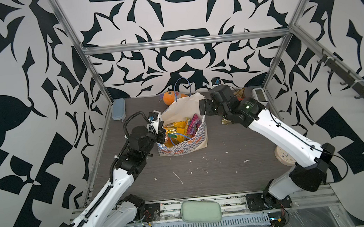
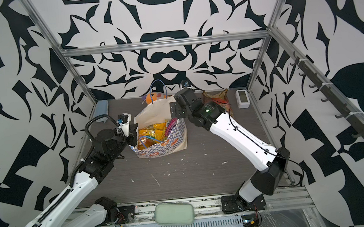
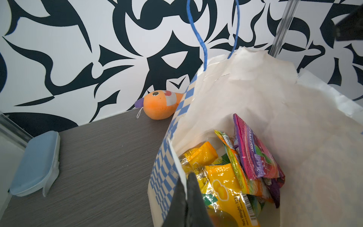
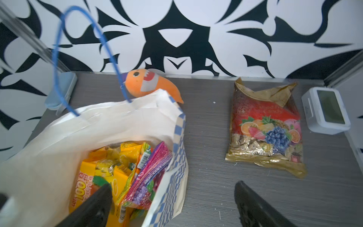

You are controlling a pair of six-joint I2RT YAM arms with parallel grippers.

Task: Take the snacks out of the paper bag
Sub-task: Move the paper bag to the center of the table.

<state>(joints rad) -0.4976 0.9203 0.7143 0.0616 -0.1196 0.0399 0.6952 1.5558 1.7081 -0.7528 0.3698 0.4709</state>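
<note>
Black-and-white patterned walls close in a grey table, where the left gripper is pinched tight on the checkered rim of the paper bag. Yellow packets and a purple packet are piled inside, just past its fingertips. Across the bag the right gripper hangs spread wide and empty, one finger over the bag's mouth, with the gold-red fruit bag lying flat on the table ahead of the other finger.

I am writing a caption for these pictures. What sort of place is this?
Most likely a robot lab test cell, not a home: a left arm and a right arm mounted on a rail, an aluminium frame holding black-and-white patterned walls, and a paper bag as prop on the table.
</note>
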